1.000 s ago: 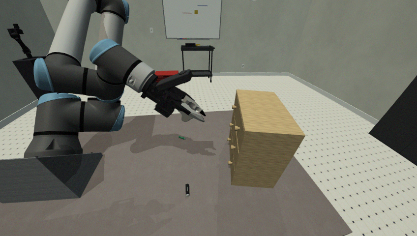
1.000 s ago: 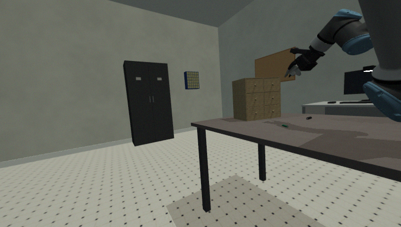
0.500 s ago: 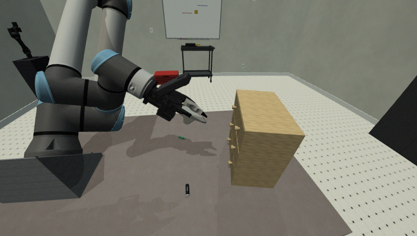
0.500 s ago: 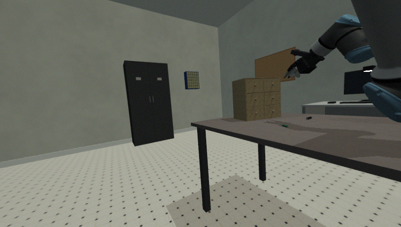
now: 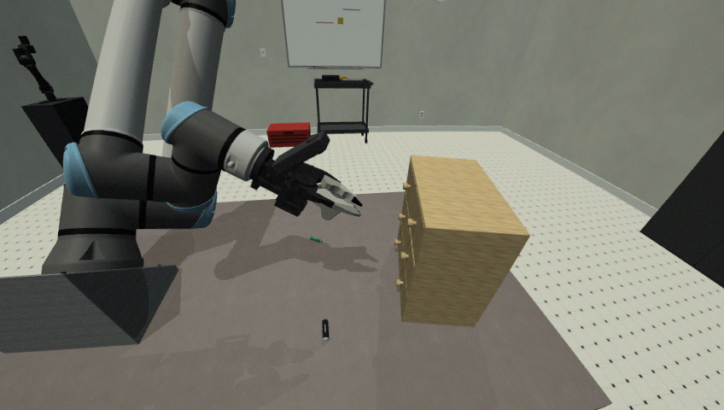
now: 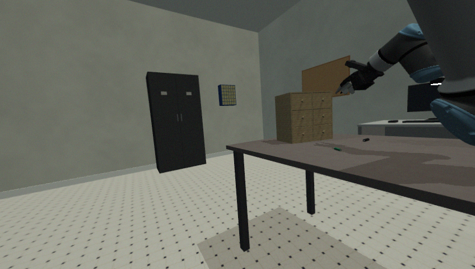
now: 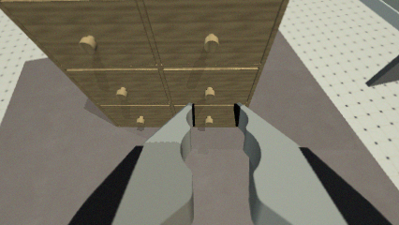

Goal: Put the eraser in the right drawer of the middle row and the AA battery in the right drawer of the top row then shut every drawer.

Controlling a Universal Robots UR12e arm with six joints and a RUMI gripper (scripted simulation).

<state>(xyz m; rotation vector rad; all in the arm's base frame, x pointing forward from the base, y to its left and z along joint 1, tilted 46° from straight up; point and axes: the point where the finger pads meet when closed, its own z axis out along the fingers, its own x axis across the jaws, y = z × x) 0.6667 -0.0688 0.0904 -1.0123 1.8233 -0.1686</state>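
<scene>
Cylinders on counter (image 5: 253, 325) (image 6: 283, 153) (image 7: 309, 112), can't tell which is the AA battery: black one (image 5: 325, 330) (image 6: 366, 139) lies parallel to drawer fronts, green one (image 5: 316, 239) (image 6: 337, 149) points roughly at chest (image 5: 457, 274) (image 6: 283, 118) (image 7: 248, 28). Tool (image 5: 361, 208) (image 6: 337, 93) (image 7: 214, 105) hangs before chest, fingers apart, nothing between.
</scene>
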